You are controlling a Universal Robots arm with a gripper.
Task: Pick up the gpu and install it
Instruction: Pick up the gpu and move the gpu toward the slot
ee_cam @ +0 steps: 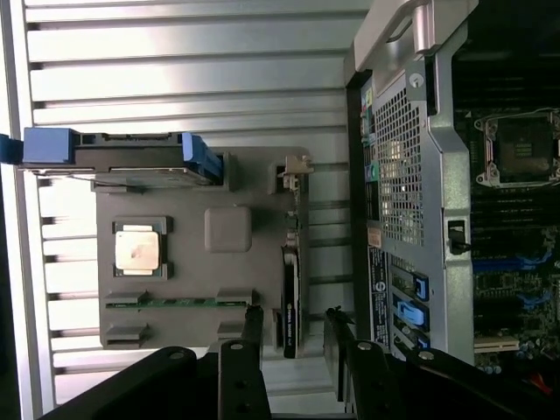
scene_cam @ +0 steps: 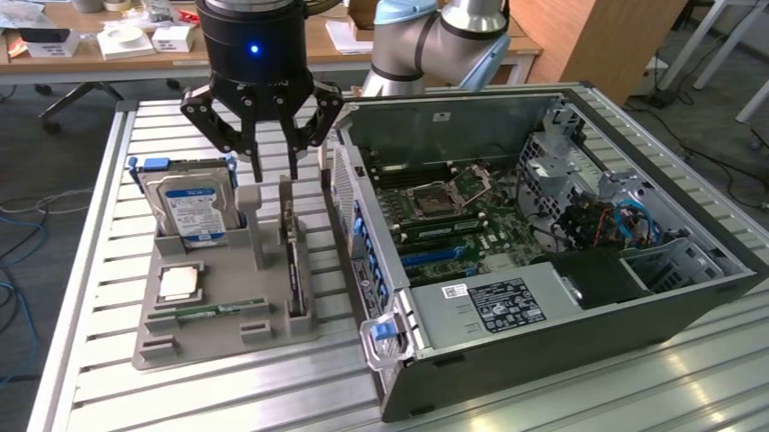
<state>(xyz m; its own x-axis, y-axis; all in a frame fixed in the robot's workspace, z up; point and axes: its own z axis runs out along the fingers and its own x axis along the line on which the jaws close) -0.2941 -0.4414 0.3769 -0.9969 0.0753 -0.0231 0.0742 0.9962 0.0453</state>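
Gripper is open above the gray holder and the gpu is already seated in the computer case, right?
Not quite. The gripper is open above the gray holder, but the gpu is not in the computer case: the exterior view shows it standing on edge in the holder, below the gripper.

We see a counter [scene_cam: 85, 306] made of pale metal slats with dark grooves between them, and a raised rail along its edge at the exterior view's left. Two things stand directly on it. Toward the exterior view's left, a grey holder tray [scene_cam: 162, 340] with slots and pockets moulded into it lies flat on the slats. Just beside it, toward the exterior view's right, an open computer case [scene_cam: 577, 315] rests on its side with the opened side up. Its perforated rear panel faces the tray, and we see a narrow strip of bare slats between the two
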